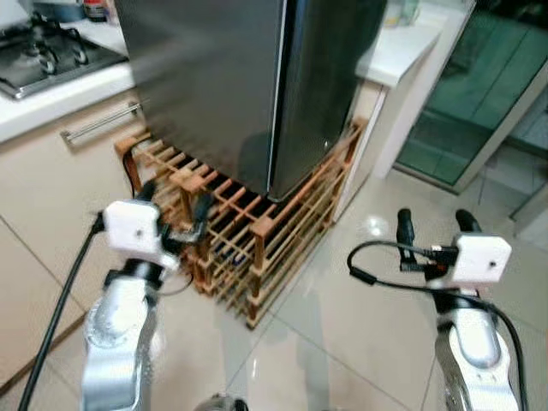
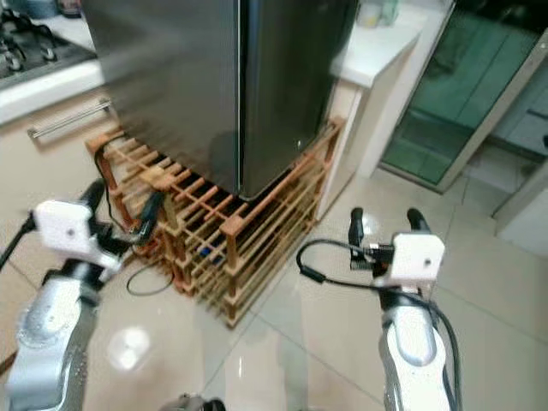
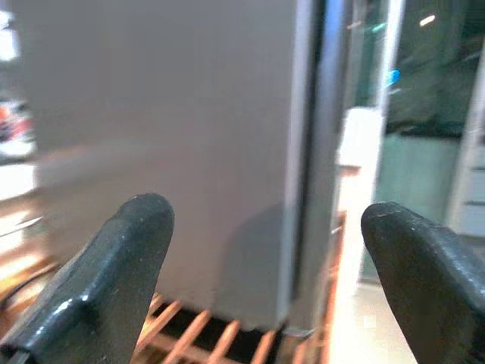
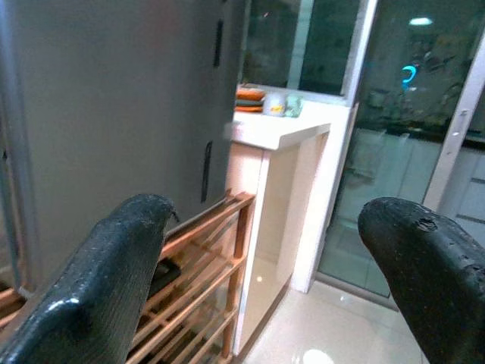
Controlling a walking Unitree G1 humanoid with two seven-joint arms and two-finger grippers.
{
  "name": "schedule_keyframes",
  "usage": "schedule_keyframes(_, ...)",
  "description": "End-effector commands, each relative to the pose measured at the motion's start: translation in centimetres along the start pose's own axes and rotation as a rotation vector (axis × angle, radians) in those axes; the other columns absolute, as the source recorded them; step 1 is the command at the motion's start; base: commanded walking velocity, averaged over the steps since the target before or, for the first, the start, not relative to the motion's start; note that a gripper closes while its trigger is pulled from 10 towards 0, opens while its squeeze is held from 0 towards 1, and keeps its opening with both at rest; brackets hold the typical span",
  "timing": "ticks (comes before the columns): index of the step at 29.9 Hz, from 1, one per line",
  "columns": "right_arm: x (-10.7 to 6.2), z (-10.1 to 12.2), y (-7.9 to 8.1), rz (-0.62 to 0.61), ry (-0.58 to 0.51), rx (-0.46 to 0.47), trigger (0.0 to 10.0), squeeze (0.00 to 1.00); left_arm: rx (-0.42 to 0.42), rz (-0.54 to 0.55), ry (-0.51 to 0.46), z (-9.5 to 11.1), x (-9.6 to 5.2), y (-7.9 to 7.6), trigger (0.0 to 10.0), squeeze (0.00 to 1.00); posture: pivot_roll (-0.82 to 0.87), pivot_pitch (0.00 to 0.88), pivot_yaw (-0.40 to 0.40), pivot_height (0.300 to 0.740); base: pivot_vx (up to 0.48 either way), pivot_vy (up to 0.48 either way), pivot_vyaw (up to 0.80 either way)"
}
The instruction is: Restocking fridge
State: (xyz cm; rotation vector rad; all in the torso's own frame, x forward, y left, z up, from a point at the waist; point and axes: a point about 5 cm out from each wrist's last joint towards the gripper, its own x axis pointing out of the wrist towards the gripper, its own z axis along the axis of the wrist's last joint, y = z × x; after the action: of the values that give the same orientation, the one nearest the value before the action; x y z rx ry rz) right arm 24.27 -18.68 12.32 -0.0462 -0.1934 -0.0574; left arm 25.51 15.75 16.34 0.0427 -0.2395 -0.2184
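Claws are hanging wide apart and empty: the left claw is hovering near the wooden rack, the right claw over the floor further right. Beyond them, the fridge is standing shut on the rack, with benches at either side. No stock is showing, so the door likely comes first; approaching square and reaching its edge seam with one claw seems wisest.
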Motion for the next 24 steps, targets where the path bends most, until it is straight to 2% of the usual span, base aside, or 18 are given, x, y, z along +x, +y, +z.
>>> schedule_keyframes(1, 0.4, 0.0, 0.3, 0.007, 0.008, 0.019, 10.0, 0.0, -0.007, 0.005, -0.009, 0.4, 0.4, 0.1, 10.0, 0.0, -0.01, 0.0, -0.024, 0.74, 0.48, 0.0, 0.0)
schedule_keyframes(6, 1.3, -0.1, 0.7, 0.034, 0.016, 0.012, 10.0, 0.0, -0.021, 0.051, -0.012, 0.5, 1.6, 0.4, 10.0, 0.0, -0.03, 0.0, -0.025, 0.74, 0.48, 0.0, 0.0)
schedule_keyframes(9, 1.9, -0.4, 0.5, 0.055, 0.037, 0.006, 10.0, 0.0, -0.052, 0.114, -0.02, 0.6, 2.6, 0.8, 10.0, 0.0, -0.03, 0.0, -0.035, 0.74, 0.477, 0.0, 0.0)
schedule_keyframes(13, 2.0, -0.4, 0.5, 0.055, 0.04, 0.007, 10.0, 0.0, -0.05, 0.115, -0.022, 0.7, 2.7, 0.7, 10.0, 0.0, -0.03, 0.0, -0.035, 0.74, 0.472, 0.0, 0.0)
schedule_keyframes(17, 2.4, -0.4, 0.6, 0.068, 0.04, 0.003, 10.0, 0.0, -0.038, 0.082, -0.032, 0.9, 3.1, 0.0, 10.0, 0.0, -0.03, 0.0, -0.044, 0.74, 0.48, 0.0, 0.0)
schedule_keyframes(19, 2.6, -0.6, 0.5, 0.061, 0.053, 0.012, 10.0, 0.0, -0.017, 0.02, -0.041, 1.0, 3.3, -1.2, 10.0, 0.0, -0.03, 0.0, -0.039, 0.74, 0.441, 0.0, -0.63)
schedule_keyframes(24, 2.7, -0.7, 0.6, 0.07, 0.051, -0.008, 10.0, 0.0, -0.018, 0.017, -0.029, 0.8, 3.7, -1.4, 10.0, 0.0, -0.03, 0.0, -0.033, 0.74, 0.08, 0.0, -0.76)
